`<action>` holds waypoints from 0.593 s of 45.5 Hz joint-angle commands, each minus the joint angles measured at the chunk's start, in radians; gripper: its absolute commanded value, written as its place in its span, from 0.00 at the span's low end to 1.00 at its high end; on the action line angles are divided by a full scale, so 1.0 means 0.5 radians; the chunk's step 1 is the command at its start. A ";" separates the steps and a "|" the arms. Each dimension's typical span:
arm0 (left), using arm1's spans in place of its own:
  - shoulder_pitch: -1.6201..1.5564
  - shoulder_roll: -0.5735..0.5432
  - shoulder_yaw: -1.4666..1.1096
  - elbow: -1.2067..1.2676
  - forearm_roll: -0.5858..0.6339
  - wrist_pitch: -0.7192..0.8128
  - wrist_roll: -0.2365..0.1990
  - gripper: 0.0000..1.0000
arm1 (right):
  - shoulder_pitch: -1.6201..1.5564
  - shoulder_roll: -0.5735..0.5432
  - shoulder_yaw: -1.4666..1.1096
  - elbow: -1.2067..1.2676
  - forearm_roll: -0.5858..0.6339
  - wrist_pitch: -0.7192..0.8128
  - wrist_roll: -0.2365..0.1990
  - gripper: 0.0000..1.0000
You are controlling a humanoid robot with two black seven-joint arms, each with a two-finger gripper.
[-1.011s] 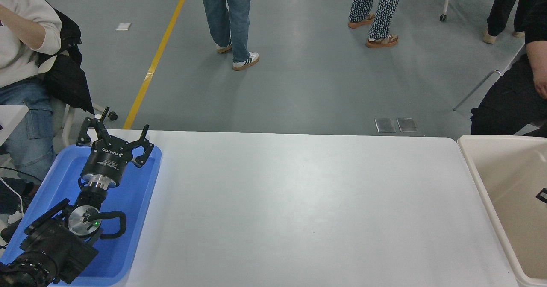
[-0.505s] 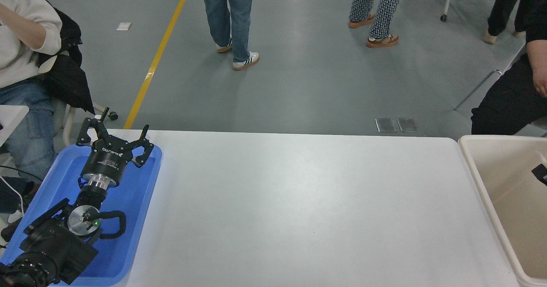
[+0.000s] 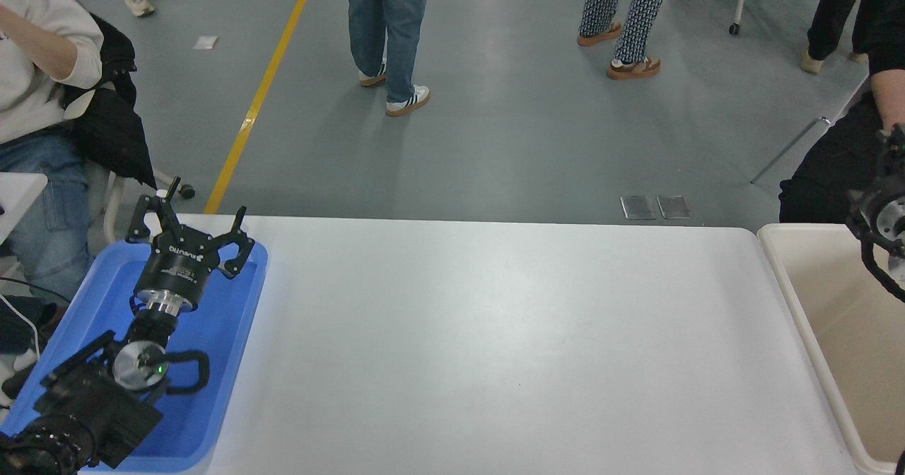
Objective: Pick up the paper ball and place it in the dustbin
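The paper ball is out of view. The dustbin (image 3: pixel 785 277), a large beige tub, stands past the table's right end, and the part of its inside that shows holds nothing. Part of my right gripper (image 3: pixel 892 178) enters at the picture's right edge, above the dustbin's far rim, with its silver wrist flange and a black cable loop showing. The frame edge cuts off the rest of it. My left gripper (image 3: pixel 191 215) is parked open and holding nothing over the blue tray at the lower left.
A shallow blue tray (image 3: pixel 233 333) lies at the table's left end under the left arm. A seated person in black (image 3: pixel 834 171) is close behind the dustbin, another sits at the far left (image 3: pixel 35 93), and others stand on the floor beyond.
The right arm has risen at the right edge. Earlier only a small black tip showed low inside the dustbin; now the wrist is above its far rim. The left arm stays still.
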 commanded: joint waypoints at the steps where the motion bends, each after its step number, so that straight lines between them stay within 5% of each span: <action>1: 0.000 0.000 -0.002 0.000 0.000 0.000 0.000 1.00 | -0.415 0.092 0.719 0.331 -0.035 0.367 0.265 1.00; 14: 0.000 0.000 0.001 0.000 0.000 0.000 0.000 1.00 | -0.799 0.313 0.812 0.328 -0.044 0.699 0.728 1.00; 27: 0.000 0.000 0.001 0.000 0.000 0.000 0.000 1.00 | -0.888 0.396 0.744 0.255 -0.051 0.702 0.738 1.00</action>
